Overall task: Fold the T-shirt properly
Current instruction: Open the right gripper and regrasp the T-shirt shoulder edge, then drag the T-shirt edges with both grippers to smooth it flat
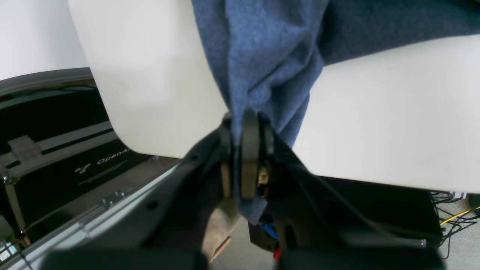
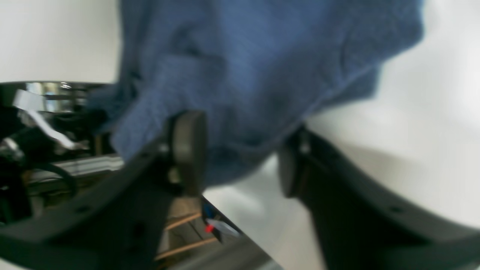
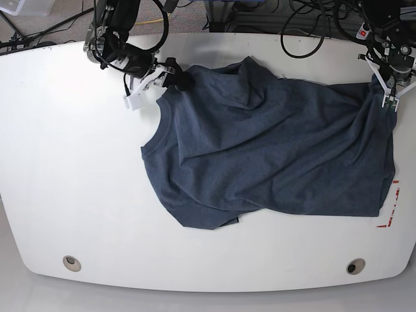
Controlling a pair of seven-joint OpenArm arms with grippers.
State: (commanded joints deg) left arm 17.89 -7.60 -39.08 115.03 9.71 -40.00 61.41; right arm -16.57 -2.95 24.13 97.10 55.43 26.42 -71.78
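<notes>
T-shirt (image 3: 273, 156) lies spread and wrinkled on the white counter (image 3: 78, 162). Left pincer (image 1: 245, 129) is closed on its fabric; right pincer (image 2: 243, 157) is open around an edge.

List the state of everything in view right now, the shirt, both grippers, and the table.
T-shirt: spread unfolded and wrinkled, plain side up, one corner pinched.
Left gripper: shut on the shirt's fabric at the table edge.
Right gripper: open, jaws apart around a bunched shirt edge.
Table: white, holding the shirt.
</notes>
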